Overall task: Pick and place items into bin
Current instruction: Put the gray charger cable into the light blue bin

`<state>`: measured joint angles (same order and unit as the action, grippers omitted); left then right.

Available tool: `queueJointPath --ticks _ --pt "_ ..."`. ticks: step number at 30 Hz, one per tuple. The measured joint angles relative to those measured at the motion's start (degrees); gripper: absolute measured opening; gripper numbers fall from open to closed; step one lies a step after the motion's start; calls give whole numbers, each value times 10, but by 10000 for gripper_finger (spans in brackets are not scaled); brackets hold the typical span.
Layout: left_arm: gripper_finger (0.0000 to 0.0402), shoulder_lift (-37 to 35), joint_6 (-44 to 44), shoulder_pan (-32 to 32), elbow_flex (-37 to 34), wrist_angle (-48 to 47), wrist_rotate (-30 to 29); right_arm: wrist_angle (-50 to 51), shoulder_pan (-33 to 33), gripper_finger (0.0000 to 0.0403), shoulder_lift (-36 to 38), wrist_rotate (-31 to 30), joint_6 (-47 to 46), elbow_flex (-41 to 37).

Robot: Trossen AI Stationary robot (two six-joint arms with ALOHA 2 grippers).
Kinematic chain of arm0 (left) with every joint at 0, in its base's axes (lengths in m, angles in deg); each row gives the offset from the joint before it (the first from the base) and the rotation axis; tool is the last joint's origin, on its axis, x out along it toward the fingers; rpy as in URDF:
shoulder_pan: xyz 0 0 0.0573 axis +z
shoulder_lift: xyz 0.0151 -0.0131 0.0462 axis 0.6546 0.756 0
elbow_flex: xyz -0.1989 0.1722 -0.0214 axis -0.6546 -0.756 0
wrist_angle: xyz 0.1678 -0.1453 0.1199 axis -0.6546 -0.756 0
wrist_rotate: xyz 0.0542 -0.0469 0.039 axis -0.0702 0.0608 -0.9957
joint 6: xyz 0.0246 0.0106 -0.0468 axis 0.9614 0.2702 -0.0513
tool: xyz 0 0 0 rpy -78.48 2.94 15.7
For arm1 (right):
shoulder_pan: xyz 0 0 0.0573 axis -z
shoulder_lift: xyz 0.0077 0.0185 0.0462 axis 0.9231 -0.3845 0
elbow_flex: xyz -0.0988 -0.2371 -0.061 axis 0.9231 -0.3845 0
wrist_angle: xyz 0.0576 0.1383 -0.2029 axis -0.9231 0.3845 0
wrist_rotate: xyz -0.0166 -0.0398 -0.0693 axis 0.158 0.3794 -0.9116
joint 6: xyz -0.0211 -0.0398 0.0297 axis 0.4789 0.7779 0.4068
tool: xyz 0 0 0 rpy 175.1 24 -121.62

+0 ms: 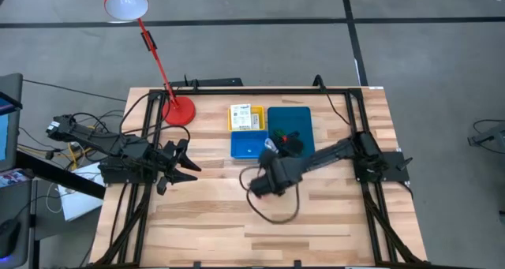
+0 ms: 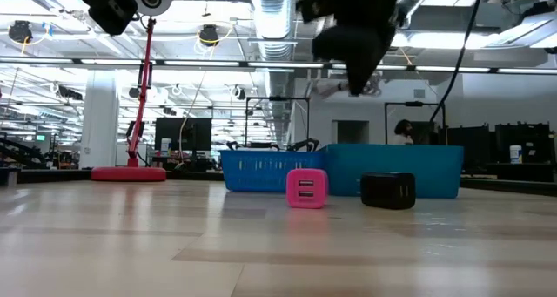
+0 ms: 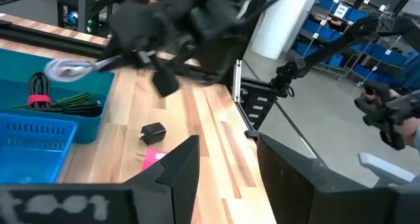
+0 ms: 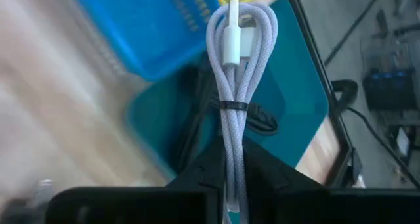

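Right gripper [image 4: 231, 184] is clenched on a bundled white braided charging cable with a white plug, tied at its middle by a thin black band [image 4: 235, 86], and the bundle is held in the air above the table, over the near edge of the large teal-blue shallow plastic compartment [image 1: 300, 115] of the bin. In the right wrist view the cable is seen pointing forward from between the dark fingers, with the small blue slotted compartment [image 4: 157, 27] to one side and the teal one beneath the plug end. A coiled black cord bound with a red strap [image 3: 62, 102] is already lying in the teal compartment, so a bare patch of its floor is best aimed for. By this judgement, the carry should be finished before anything is released: the bundle should be brought fully inside the teal walls and lowered close to the floor, since a long, springy coil let go from height could be tipped over the rim. A small pink cube-shaped charger [image 2: 306, 189] and a small black block-shaped charger [image 2: 388, 191] are left on the light wooden table [image 1: 205, 222], just beside the bin. Left gripper [image 1: 183, 160] is parked well apart near the table's left side, its fingers part-way apart and nothing held.
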<state>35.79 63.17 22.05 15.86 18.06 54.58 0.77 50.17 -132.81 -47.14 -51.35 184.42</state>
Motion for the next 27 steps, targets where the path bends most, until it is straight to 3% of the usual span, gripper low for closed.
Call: queueJointPath --ticks 4,15,21,27 --pt "142 0 -5 0 0 0 0 4 34 32 -2 5 5 0" --pt "142 0 -6 0 0 -2 0 8 84 112 -10 15 2 0" --pt "142 0 -6 0 0 -5 0 6 79 139 -10 -6 35 0" --pt "142 0 -6 0 0 -5 0 8 52 134 -10 -34 26 0"
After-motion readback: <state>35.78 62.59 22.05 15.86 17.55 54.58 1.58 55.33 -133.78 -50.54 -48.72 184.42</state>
